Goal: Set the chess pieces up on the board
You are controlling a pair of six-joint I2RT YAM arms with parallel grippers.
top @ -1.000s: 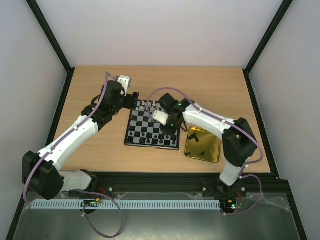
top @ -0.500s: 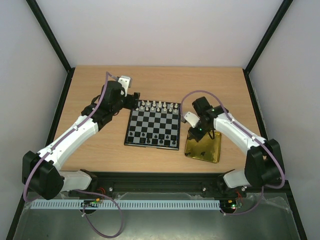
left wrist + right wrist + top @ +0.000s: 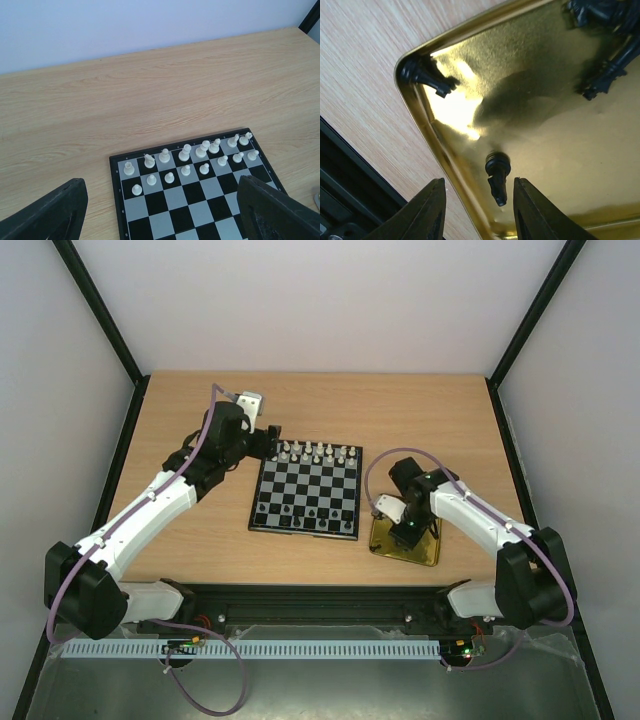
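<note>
One black piece lies untouched between the right gripper's parted jaws in the gold tray, just right of the board's near corner. White chess pieces stand on the board's two far rows. The left gripper, spread wide, hovers by its far-left corner.

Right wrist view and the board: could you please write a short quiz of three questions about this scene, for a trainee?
1. True or false: the white pieces stand in two rows along one edge of the board.
2. The right tool hangs over: A) the board, B) the gold tray, C) bare table.
3. How does the black piece between the right tool's fingers lie, and is it gripped?
Key: 1 true; 2 B; 3 on its side in the tray, not gripped: the jaws stand apart, one on either side of it.
</note>
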